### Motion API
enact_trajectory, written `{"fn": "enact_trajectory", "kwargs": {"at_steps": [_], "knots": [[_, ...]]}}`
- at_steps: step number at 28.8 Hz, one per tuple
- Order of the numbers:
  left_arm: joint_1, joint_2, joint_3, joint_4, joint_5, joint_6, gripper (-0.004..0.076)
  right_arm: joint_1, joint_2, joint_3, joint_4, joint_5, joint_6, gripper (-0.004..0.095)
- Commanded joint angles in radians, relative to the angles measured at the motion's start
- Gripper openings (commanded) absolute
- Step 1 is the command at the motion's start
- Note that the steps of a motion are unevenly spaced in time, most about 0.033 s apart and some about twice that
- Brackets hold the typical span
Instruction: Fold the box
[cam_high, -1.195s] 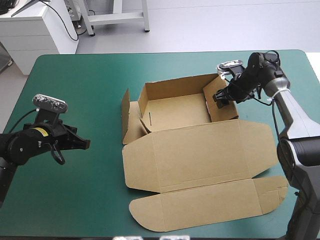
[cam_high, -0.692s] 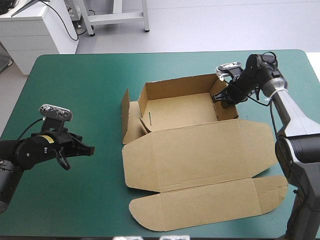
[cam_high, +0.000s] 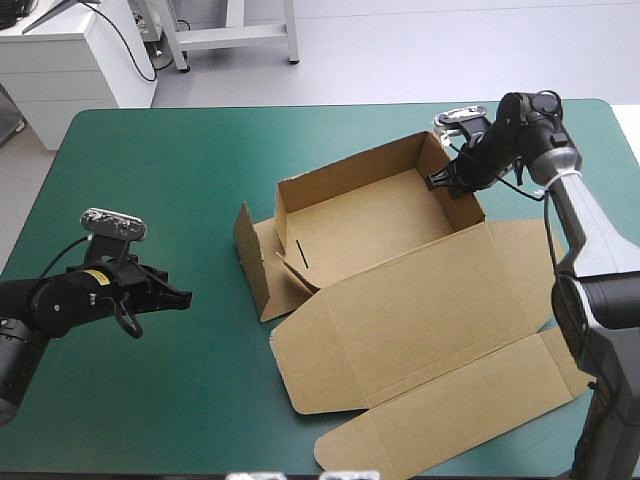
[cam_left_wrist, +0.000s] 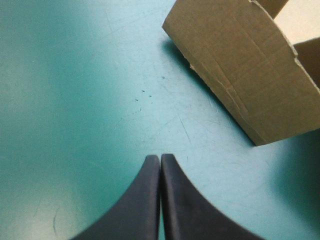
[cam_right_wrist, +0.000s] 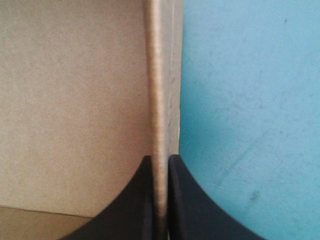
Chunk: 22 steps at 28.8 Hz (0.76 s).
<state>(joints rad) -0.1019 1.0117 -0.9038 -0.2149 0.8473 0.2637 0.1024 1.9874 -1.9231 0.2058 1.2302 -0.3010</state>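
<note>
Clamping the box (cam_high: 370, 225) wall at upper right with right gripper (cam_high: 441, 183), left gripper (cam_high: 183, 294) closed empty at lower left, back and right walls up, left side untucked, lid flat

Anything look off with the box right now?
Yes. The box sits askew to the table edges, and its left end flaps splay outward, untucked. The right gripper pinches its right wall; the left gripper is shut, clear of it.

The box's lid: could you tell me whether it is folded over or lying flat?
Lying flat: the lid spreads on the teal-green cover, beside the open tray.
</note>
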Motion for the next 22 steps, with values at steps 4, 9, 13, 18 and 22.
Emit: {"fn": "enact_trajectory", "kwargs": {"at_steps": [4,9,13,18,22], "knots": [[0.002,-0.008,-0.027,-0.001,-0.088,-0.002,-0.0008,-0.022,-0.174,-0.046,0.040,0.016,-0.004,-0.0021],[0.002,-0.008,-0.027,0.035,-0.120,-0.006,-0.0008,-0.077,-0.314,-0.022,0.102,0.016,-0.017,-0.0021],[0.002,-0.008,-0.027,0.035,-0.153,-0.006,-0.0008,-0.098,-0.412,0.031,0.112,0.016,-0.050,-0.0021],[0.002,0.011,-0.027,0.023,-0.229,-0.006,-0.0008,-0.136,-0.514,0.103,0.138,0.014,-0.085,-0.0021],[0.002,0.065,-0.023,0.013,-0.270,-0.006,-0.0008,-0.174,-0.558,0.103,0.174,0.012,-0.096,-0.0021]]}}
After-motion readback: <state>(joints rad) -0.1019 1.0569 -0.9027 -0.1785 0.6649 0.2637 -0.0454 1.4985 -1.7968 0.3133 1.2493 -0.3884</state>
